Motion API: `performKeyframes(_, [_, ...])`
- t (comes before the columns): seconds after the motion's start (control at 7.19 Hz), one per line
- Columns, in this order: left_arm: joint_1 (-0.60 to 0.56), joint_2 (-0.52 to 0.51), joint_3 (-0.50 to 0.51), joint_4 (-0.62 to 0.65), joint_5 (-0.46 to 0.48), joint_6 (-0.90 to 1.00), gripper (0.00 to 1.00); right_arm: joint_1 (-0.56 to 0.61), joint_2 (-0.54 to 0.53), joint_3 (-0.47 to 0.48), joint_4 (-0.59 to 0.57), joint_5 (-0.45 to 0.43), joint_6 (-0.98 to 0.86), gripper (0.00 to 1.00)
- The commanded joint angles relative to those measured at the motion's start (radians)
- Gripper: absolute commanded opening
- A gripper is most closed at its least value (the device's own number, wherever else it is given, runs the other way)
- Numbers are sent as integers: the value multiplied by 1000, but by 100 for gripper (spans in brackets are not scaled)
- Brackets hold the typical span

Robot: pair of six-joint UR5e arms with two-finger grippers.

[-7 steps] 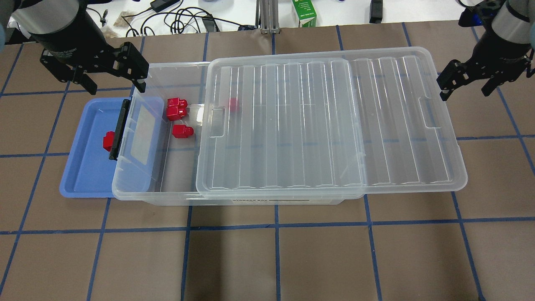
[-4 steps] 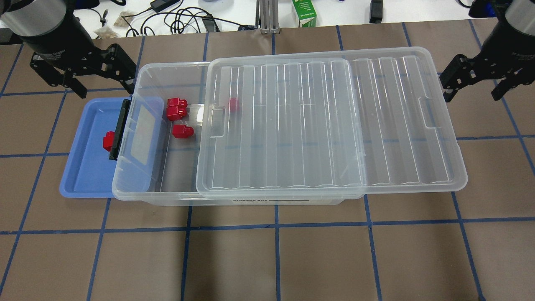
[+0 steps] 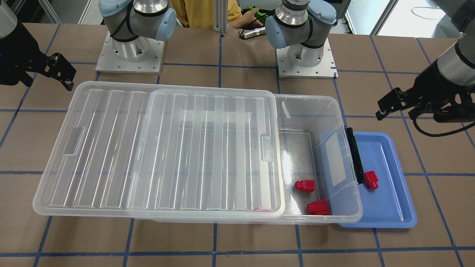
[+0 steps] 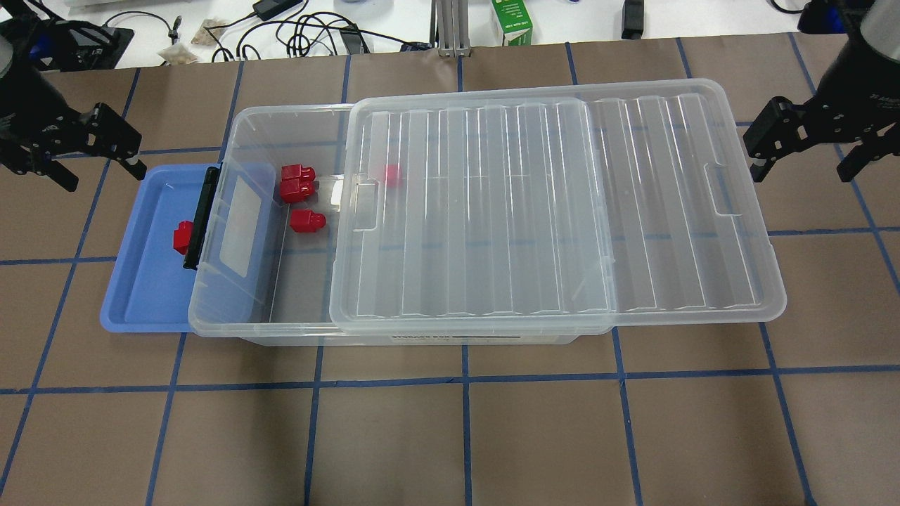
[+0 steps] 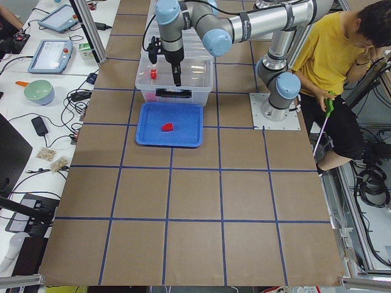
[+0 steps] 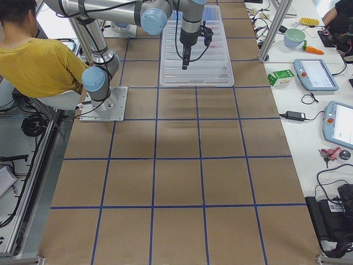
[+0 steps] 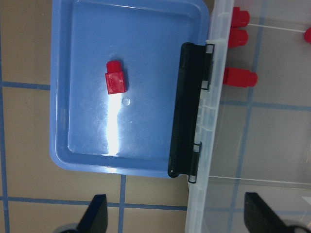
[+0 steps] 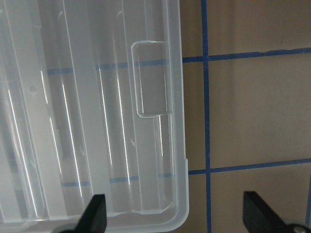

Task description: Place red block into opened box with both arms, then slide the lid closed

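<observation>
One red block (image 4: 183,237) (image 7: 115,80) lies on the blue tray, just left of the box's black latch bar (image 4: 199,218). The clear box (image 4: 281,110) stands mid-table with its left end uncovered. The ribbed lid (image 4: 555,204) covers the rest and overhangs the right end. Inside the uncovered end lie two red blocks (image 4: 297,181) side by side and one more (image 4: 307,221); another (image 4: 393,175) shows blurred through the lid. My left gripper (image 4: 104,176) hangs open and empty beyond the tray's back-left corner. At the lid's right end my right gripper (image 4: 801,172) is open and empty too.
The shallow blue tray (image 4: 140,295) sits partly tucked under the box's left end. Cables and a green carton (image 4: 512,21) lie past the table's back edge. A person in a yellow shirt (image 5: 333,55) sits behind the arm bases (image 3: 130,52).
My left gripper has drawn away leftward from the box's back-left corner to a spot beyond the tray. The right gripper drifted slightly right. Both stayed open; blocks, box and lid are unmoved.
</observation>
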Motion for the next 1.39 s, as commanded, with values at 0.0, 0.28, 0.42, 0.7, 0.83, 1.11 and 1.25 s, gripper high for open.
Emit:
performKeyframes(0.0, [86, -63, -105, 194, -37, 115, 100, -1, -13, 9, 4, 10, 11, 100])
performKeyframes(0.28, [89, -130, -137, 316, -37, 119, 100, 2, -13, 9, 3, 16, 11, 100])
performKeyframes(0.42, [89, -160, -135, 337, -36, 115, 100, 5, -15, 9, 1, 17, 10, 100])
performKeyframes(0.7, [89, -233, -137, 422, -37, 84, 100, 29, -17, 9, -2, 16, 11, 100])
performKeyframes(0.83, [89, -265, -143, 422, -40, 37, 100, 29, -17, 11, 1, 16, 11, 100])
performKeyframes(1.11, [89, -299, -193, 456, -37, -25, 100, 29, -15, 12, 4, 14, 10, 100])
performKeyframes(1.25, [89, -315, -196, 459, -37, -17, 100, 29, -15, 14, 3, 14, 7, 100])
